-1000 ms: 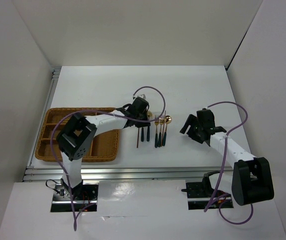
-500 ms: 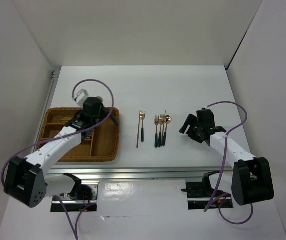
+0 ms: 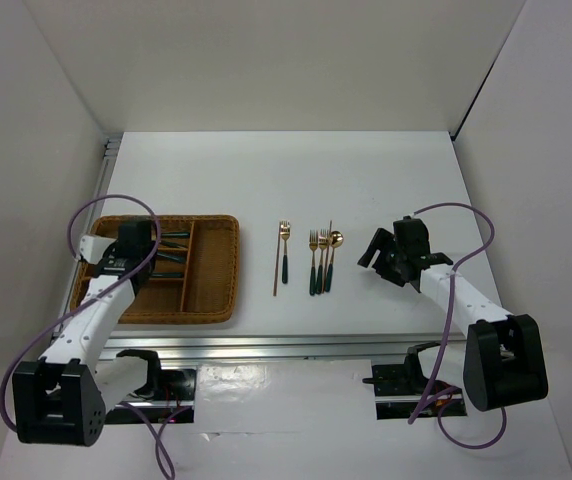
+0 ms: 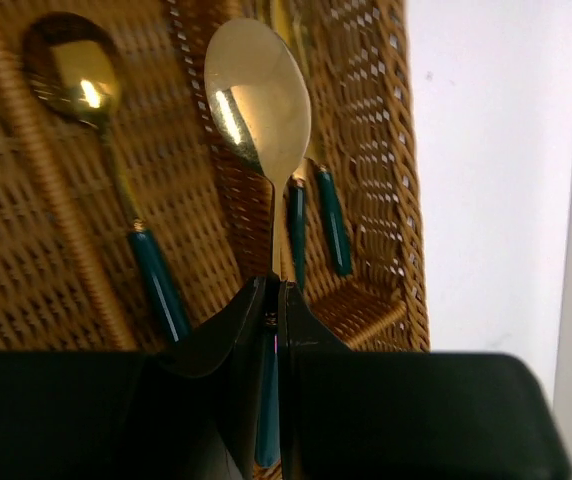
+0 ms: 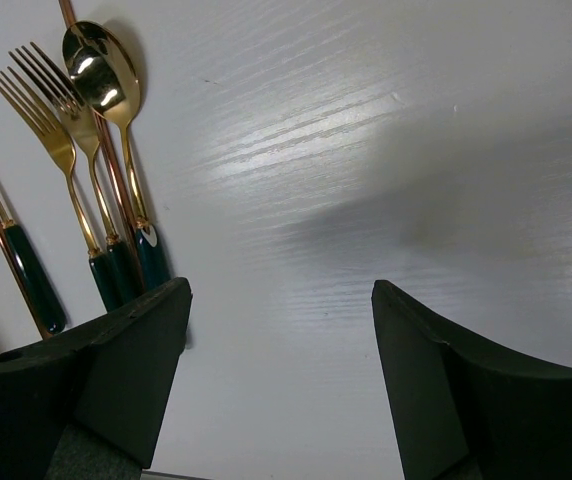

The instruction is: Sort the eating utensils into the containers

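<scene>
Gold-bowled spoon drop-off in hand: clamps its green handle in the shut left gripper above the wicker tray, beside another spoon lying there, calls for lowering and release, rests the right gripper empty, partly open, near the forks on the table.

Wicker tray sits at left of frame, dividers visible, with a few green-handled utensils lying in its middle compartments. Left gripper is over the tray's left part; its jaws can't be read from this angle. On the white table at centre of frame: lone fork, thin brown stick just left of it, then two forks and gold-headed spoon bunched together. Right gripper is right of the bunch, not touching it.
</scene>
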Controlling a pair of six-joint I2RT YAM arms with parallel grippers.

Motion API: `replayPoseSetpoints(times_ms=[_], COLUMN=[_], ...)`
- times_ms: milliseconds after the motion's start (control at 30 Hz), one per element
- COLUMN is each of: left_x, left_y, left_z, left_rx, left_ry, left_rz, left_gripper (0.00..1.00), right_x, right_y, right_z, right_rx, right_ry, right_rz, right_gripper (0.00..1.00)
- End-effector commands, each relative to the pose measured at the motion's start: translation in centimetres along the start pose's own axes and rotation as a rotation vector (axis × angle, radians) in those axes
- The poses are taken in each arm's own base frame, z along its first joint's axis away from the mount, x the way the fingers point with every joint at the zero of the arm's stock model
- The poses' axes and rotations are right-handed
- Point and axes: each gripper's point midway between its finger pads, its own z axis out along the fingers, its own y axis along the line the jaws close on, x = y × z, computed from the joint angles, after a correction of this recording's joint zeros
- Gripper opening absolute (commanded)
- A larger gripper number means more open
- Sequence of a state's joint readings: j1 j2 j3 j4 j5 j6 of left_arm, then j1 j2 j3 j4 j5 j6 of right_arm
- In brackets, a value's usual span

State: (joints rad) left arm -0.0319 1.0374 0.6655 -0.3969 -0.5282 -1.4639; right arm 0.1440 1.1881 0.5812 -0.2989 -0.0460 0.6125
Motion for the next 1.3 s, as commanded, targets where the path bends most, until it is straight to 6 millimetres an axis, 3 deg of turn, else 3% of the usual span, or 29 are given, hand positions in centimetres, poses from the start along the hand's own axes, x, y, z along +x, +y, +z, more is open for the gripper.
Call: replayPoseSetpoints(times_ms=[0,300,333,400,467,633,733,833,900,933,1033,1067,1167,1200,1267], left_x=[-1.3,-0.8,-0.7,-0.8,-0.5,-0.5,-1.3,0.0,2.5,4.0,8.2,11.0,16.4,19.8,23.5], left_y=[1.3,3.8,4.0,3.9,4.5,2.3,-2.0,-6.5,-9.1,-11.4,-13.9,-14.8,-15.3,-15.2,-15.2], left_z=[0.5,1.4,1.6,1.5,1.4,0.2,-1.3,-4.1,-6.7,-8.5,-11.7,-12.8,-14.9,-15.9,-18.0], left_rx=[-0.072,-0.192,-0.204,-0.205,-0.236,-0.170,0.003,0.209,0.363,0.502,0.715,0.780,0.901,0.934,1.046], left_ry=[-0.035,-0.009,-0.002,-0.002,0.014,0.065,0.100,0.135,0.205,0.223,0.331,0.386,0.498,0.565,0.635], left_rz=[-0.092,-0.134,-0.136,-0.136,-0.122,-0.095,0.017,0.181,0.278,0.360,0.507,0.558,0.713,0.783,0.890], left_gripper=[0.20,0.22,0.25,0.41,0.48,0.54,0.55,0.55,0.56,0.58,0.58,0.59,0.59,0.59,0.59], right_x=[-0.8,-0.7,-0.7,-0.5,-0.5,-0.6,-0.5,-0.5,-0.2,-0.2,0.0,-0.1,-0.6,-0.6,-0.9], right_y=[0.4,0.5,0.5,0.4,0.4,0.7,0.5,0.6,0.3,0.4,0.2,0.1,0.0,-0.2,-1.1], right_z=[0.0,0.0,0.0,0.1,0.1,0.1,0.3,0.5,0.8,0.8,0.9,1.0,0.9,0.7,0.6], right_rx=[-0.019,-0.027,-0.027,-0.021,-0.021,-0.034,-0.028,-0.028,-0.024,-0.024,-0.017,-0.010,0.006,0.015,0.067], right_ry=[-0.029,-0.023,-0.023,-0.016,-0.016,-0.018,-0.011,-0.011,-0.004,-0.004,0.004,-0.001,-0.016,-0.019,-0.034], right_rz=[0.003,0.002,0.002,0.003,0.003,0.002,0.003,0.003,0.003,0.012,0.013,0.013,0.013,0.013,0.023], right_gripper=[0.81,0.81,0.81,0.81,0.81,0.81,0.81,0.81,0.81,0.81,0.81,0.81,0.81,0.81,0.82])
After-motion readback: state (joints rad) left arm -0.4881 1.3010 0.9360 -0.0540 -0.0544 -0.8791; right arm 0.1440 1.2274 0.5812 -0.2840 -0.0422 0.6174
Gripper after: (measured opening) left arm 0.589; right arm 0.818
